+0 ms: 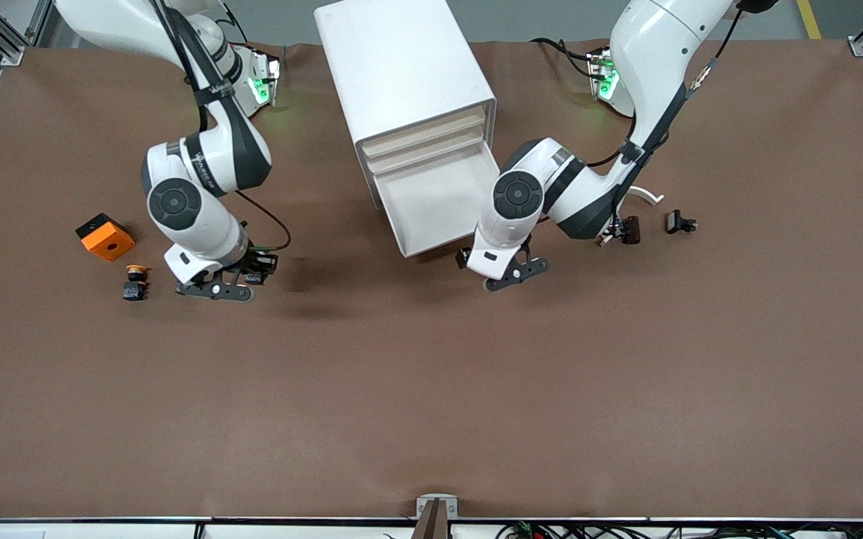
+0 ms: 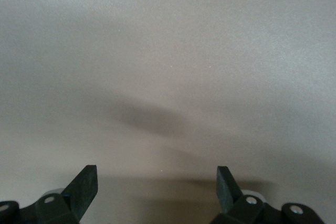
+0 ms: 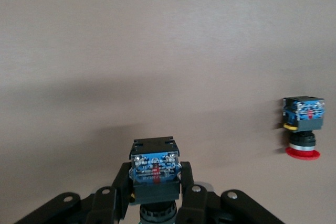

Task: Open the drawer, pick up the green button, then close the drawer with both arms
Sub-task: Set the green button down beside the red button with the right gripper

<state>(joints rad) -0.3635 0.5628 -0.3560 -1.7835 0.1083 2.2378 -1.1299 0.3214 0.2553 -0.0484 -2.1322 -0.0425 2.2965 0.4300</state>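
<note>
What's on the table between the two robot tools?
Nothing. In the front view, only bare brown table cover stretches between the right tool, shut on a button, and the open left tool.

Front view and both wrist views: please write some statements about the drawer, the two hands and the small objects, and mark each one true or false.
1. One shallow white drawer of the white box cabinet is pulled out. True.
2. The left hand is shut on a button. False: it is open and empty, over the brown table beside the drawer's front.
3. The right hand grips a small button with a black-blue body. True.
4. The orange box lies in the drawer. False: it lies on the table, toward the right arm's end.
</note>
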